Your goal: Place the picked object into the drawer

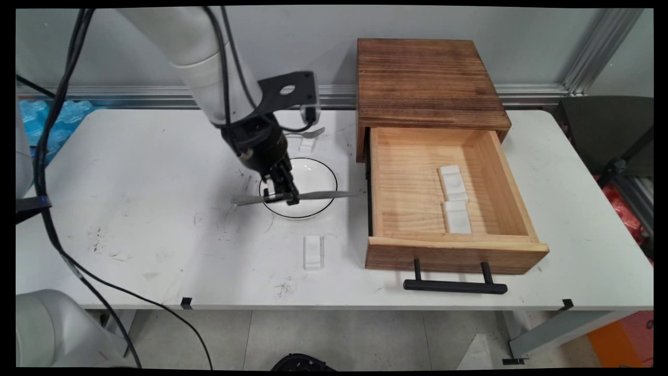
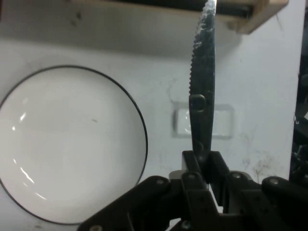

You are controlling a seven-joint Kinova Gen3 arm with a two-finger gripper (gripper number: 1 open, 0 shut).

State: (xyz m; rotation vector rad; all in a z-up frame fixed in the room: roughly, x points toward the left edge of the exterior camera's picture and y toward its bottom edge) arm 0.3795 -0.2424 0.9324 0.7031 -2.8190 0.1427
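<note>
The hand [image 1: 282, 196] is clamped on a serrated knife [image 1: 313, 196], held level above the near edge of the black-rimmed plate [image 1: 318, 175] on the table [image 1: 146, 172]. The open wooden drawer [image 1: 412, 183] sits just right; a steady, level blade matters here.

Claw [image 1: 286, 197] clamps knife [image 1: 297, 197] level above black-rimmed plate [image 1: 313, 180] at mid-worktop [image 1: 130, 172]. Fork [image 1: 311, 133] on white rest behind plate; empty rest [image 1: 313, 251] near front edge. Open wooden drawer [image 1: 449, 209] holds two rests.
</note>
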